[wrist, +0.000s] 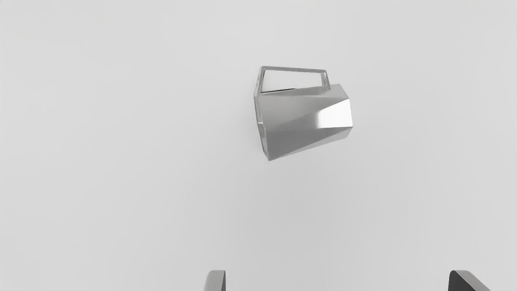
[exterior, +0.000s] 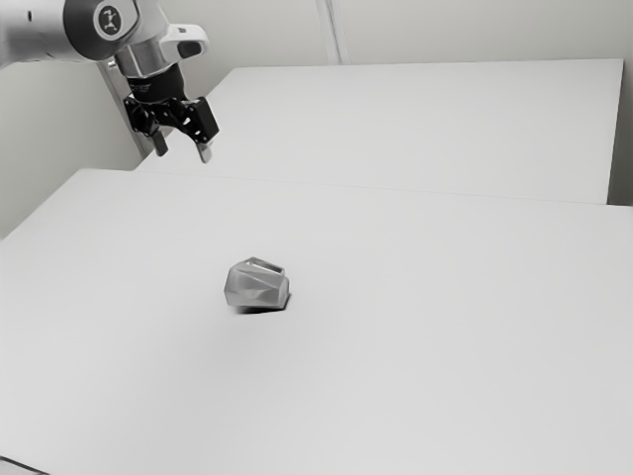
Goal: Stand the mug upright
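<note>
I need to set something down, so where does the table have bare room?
The table is bare from the mug toward the exterior view's right, and from the mug back to the table's far edge. The tipped mug's spot is taken.

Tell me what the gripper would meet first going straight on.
The gripper points down; the first thing in its line is probably the tabletop, just beside the mug, which looks off to one side. Depth is unclear, so brushing the mug isn't ruled out.

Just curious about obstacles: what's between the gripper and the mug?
Bare white tabletop lies between the gripper and the toppled mug, as the exterior view shows.
</note>
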Motion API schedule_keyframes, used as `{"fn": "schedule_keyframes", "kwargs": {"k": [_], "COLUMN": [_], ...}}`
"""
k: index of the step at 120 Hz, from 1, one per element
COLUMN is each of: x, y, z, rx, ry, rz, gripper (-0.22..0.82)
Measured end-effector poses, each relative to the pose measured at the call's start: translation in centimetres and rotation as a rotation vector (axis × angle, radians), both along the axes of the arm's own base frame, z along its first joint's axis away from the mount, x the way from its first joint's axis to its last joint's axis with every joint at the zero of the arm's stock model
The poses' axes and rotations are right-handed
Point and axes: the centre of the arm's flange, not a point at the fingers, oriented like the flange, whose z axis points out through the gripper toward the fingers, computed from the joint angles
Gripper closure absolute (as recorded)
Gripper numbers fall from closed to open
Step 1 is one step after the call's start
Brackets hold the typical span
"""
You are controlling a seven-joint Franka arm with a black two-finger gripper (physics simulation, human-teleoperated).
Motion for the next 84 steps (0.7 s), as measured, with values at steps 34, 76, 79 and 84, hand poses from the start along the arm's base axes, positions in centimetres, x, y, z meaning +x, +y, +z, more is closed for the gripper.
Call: {"fn": "schedule_keyframes", "kwargs": {"k": [34, 76, 79, 84], "x": [-0.8, -1.0, -0.9, -0.9], "y": [0.4, 1.6, 1.9, 2.5], "z": [-0.9, -6.3, -6.7, -7.3], "rx": [-0.004, -0.121, -0.13, -0.148], "ry": [0.019, 0.068, 0.066, 0.064], "rz": [0.007, 0.021, 0.025, 0.033], "gripper": [0.0, 0.0, 0.0, 0.0]}}
